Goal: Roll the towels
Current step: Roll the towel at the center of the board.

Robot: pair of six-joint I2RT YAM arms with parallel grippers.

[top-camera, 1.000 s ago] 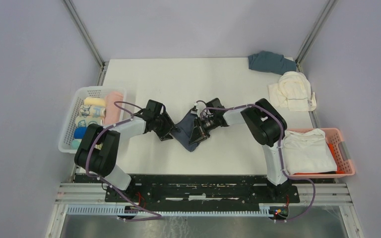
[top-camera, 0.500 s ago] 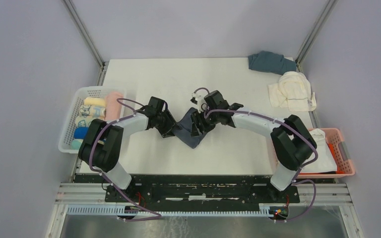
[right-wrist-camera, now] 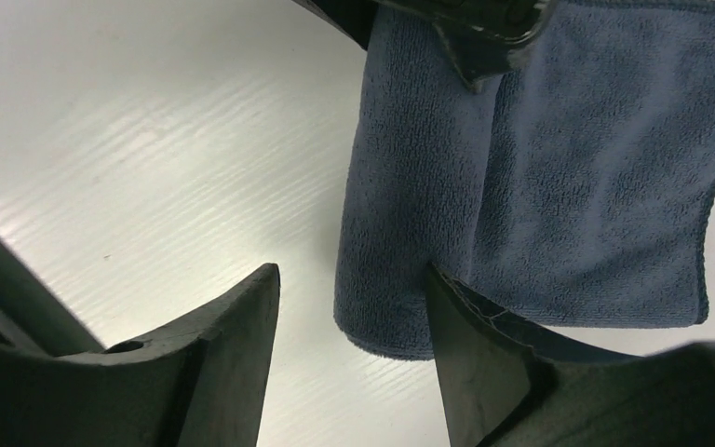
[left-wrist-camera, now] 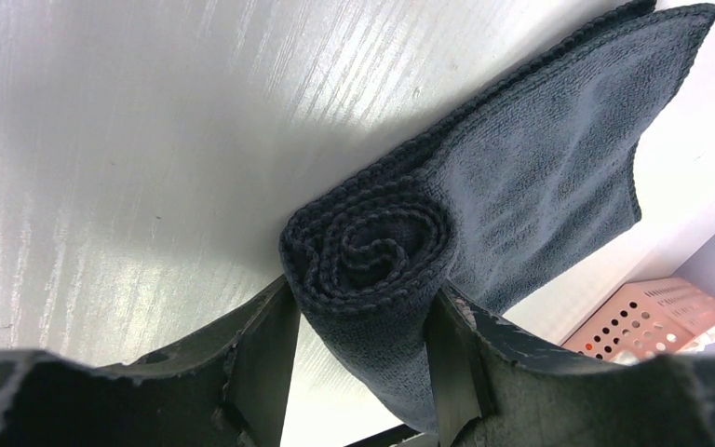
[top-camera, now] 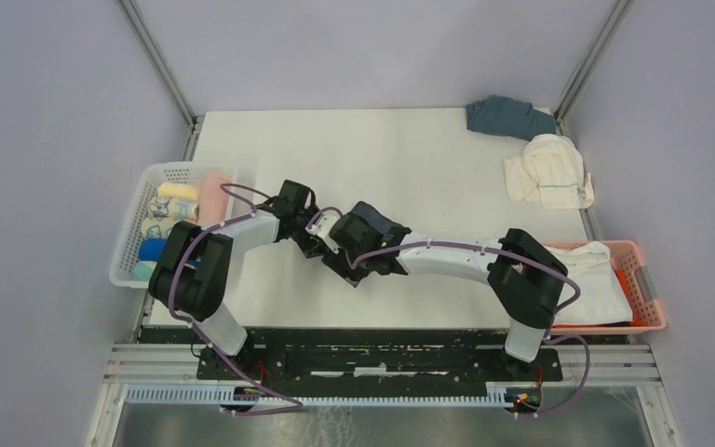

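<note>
The navy towel lies mid-table, toward the near edge, partly rolled: a tight spiral roll w/ a flat flap spread beside it. The cloth is microfibre-type w/ a fine nubby pile and a ribbed stitched hem along the edges. In the left wrist view the roll's spiral end faces the cam, so its long axis runs down the picture, back between that gripper's fingers, and the flap fans up and to the right. In the right wrist view the roll runs top to bottom, flap to its right, lower end blunt and rounded. From above it's mostly hidden under both grippers; the axis looks diagonal, far-left to near-right. The left gripper is clamped on the roll, one flat black finger pressed to each side. The right gripper has its jaws spread, straddling the roll's other end. One finger sits just beside the cloth, the other has bare table btwn, and it holds nothing. At left a white basket holds rolled towels in pink, cream and blue. At right a pink basket holds a folded white towel. Far right lie a crumpled cream towel and a slate-blue towel.
</note>
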